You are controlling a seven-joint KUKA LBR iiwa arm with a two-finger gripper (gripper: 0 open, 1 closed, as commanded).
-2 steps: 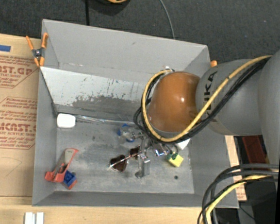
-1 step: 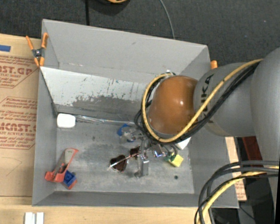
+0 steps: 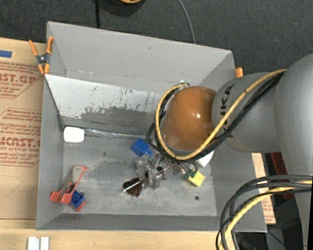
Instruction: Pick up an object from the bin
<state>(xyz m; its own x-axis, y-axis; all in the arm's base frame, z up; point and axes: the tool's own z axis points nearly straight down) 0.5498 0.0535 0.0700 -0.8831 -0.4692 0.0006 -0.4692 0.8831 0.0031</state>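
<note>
My gripper [image 3: 151, 174] reaches down in the middle of the bin floor, below the arm's orange dome. Its metal fingers stand right above a small dark brown object [image 3: 133, 186] lying on the floor. A blue block [image 3: 140, 147] lies just up and left of the gripper. A yellow block [image 3: 196, 178] lies to its right, near the bin's right wall.
A white block [image 3: 74, 135] rests at the left against the back slope. A red and blue clip-like piece with a grey tab [image 3: 70, 191] lies in the front left corner. Bare floor stretches between it and the gripper.
</note>
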